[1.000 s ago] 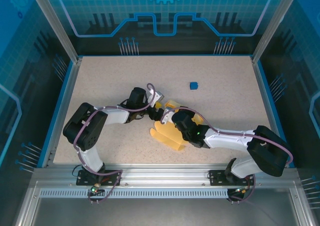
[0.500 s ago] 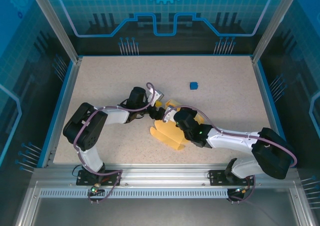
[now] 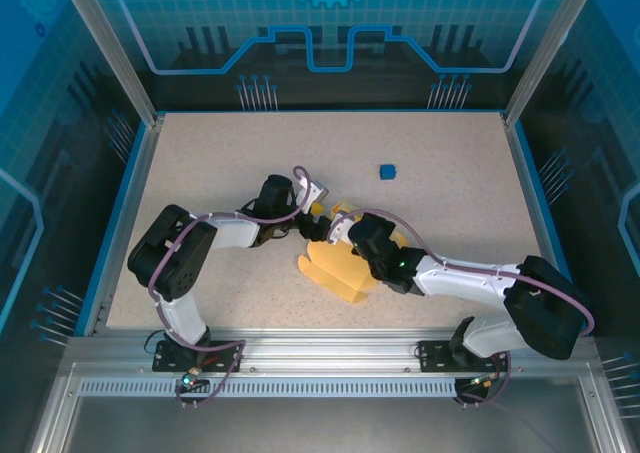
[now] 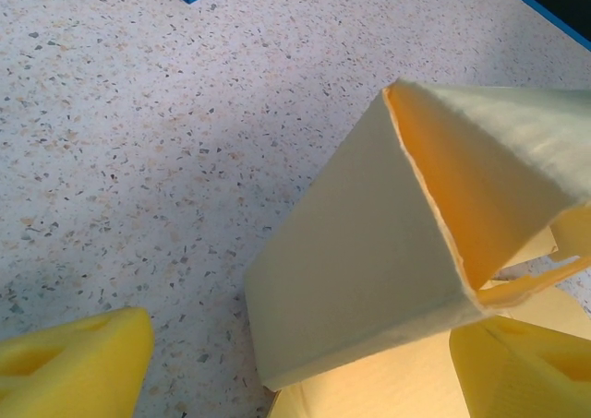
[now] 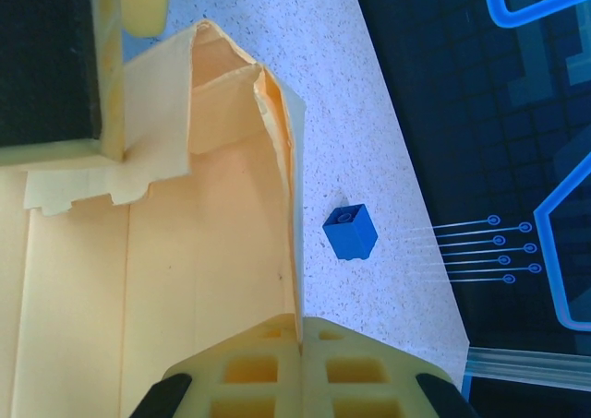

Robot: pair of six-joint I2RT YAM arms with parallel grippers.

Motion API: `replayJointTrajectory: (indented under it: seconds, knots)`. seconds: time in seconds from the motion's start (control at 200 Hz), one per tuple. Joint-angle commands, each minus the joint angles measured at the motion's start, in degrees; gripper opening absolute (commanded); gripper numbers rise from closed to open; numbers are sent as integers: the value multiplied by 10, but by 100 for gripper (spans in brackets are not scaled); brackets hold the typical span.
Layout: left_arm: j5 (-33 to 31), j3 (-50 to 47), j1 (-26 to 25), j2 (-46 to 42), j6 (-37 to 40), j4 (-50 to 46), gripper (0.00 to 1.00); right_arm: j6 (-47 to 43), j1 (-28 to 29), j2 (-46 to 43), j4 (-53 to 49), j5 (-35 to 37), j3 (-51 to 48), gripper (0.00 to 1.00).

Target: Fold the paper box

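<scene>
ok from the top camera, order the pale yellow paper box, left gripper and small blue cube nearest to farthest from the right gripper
1. pale yellow paper box, pinched in the right gripper.
2. left gripper, just to its left.
3. small blue cube, farther back and right.

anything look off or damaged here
The box looks wrinkled along its raised fold, the card edge near the top corner ragged rather than cleanly creased. A stray blue cube lies beside it.
</scene>
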Motion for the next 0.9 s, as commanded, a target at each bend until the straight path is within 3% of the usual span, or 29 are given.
replayJointTrajectory:
  seconds: [0.0, 0.29, 0.61, 0.895]
  knots:
    - [10, 9, -2, 0, 1, 23, 84, 24, -6, -1, -15, -21, 19, 0]
    - [43, -22, -1, -29, 1, 25, 77, 37, -21, -1, -22, -10, 22, 0]
    - [85, -10, -2, -13, -4, 14, 63, 40, -26, -2, -24, -11, 26, 0]
    - [92, -24, 19, -26, -21, 34, 69, 38, -28, -9, -28, -8, 22, 0]
